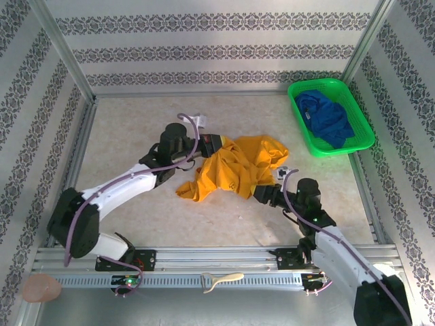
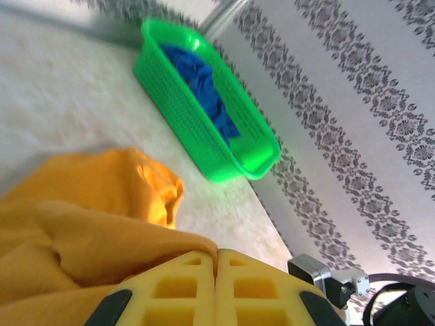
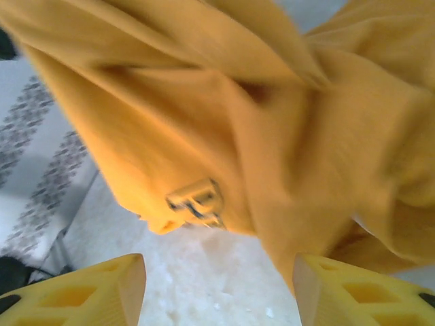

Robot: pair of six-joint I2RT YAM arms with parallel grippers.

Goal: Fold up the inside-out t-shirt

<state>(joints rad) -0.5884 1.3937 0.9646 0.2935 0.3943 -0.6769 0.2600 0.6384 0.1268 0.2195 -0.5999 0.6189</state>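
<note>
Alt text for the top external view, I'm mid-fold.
Crumpled orange-yellow t-shirt mid-table; left end effector shut on its upper-left edge, right end effector open at its lower-right. Green basket holding a blue garment, back right.

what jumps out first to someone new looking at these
The crumpled orange-yellow t-shirt lies in the middle of the table. Next comes the bright green basket in the far right corner, holding a dark blue garment.

Pale speckled table top point(image 1: 129, 129) closed in by white walls point(image 1: 204, 13) striped with dark flower bands. Silver posts point(image 1: 64, 51) set at corners.
</note>
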